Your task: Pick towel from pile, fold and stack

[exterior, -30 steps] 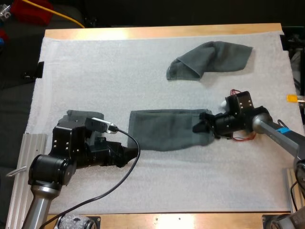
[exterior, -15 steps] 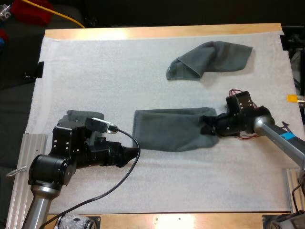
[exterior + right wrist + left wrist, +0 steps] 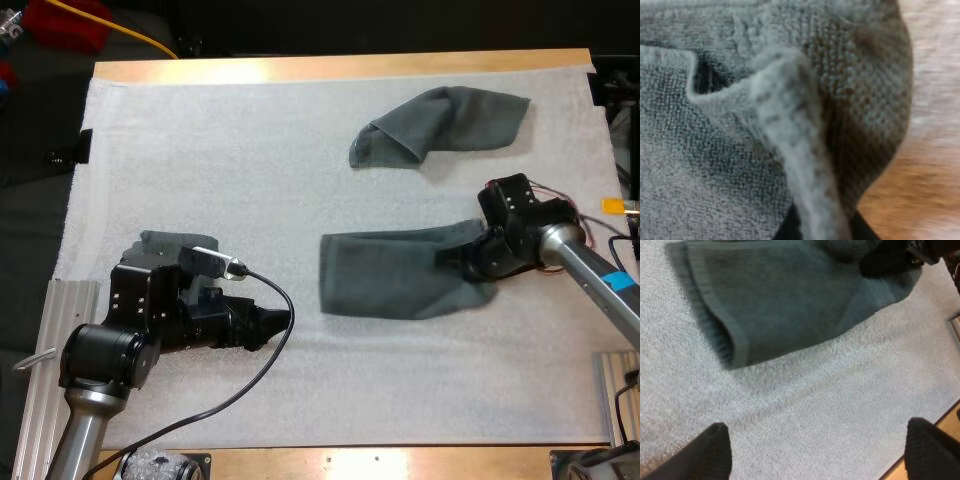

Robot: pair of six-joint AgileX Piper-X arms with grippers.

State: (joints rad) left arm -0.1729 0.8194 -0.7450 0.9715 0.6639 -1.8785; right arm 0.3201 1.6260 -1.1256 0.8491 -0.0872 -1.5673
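A dark grey-green towel (image 3: 400, 275), folded into a long band, lies across the mat (image 3: 200, 150) right of centre. My right gripper (image 3: 462, 262) is shut on its right end; in the right wrist view a fold of the towel (image 3: 790, 125) is pinched between the right gripper's (image 3: 821, 230) fingers. My left gripper (image 3: 280, 322) is raised well above the mat, left of the band and apart from it. In the left wrist view the left gripper (image 3: 815, 450) is open, its fingertips (image 3: 715, 450) wide apart, with the towel's left end (image 3: 780, 315) lying ahead.
A crumpled towel (image 3: 440, 125) lies at the far right of the mat. Another towel (image 3: 160, 242) lies partly hidden behind my left arm. A metal rail (image 3: 50, 340) runs along the near left edge. The mat's far left and near middle are bare.
My right gripper has pulled the folded towel to the right, so its left end now sits farther from my left gripper. The left arm has stayed put.
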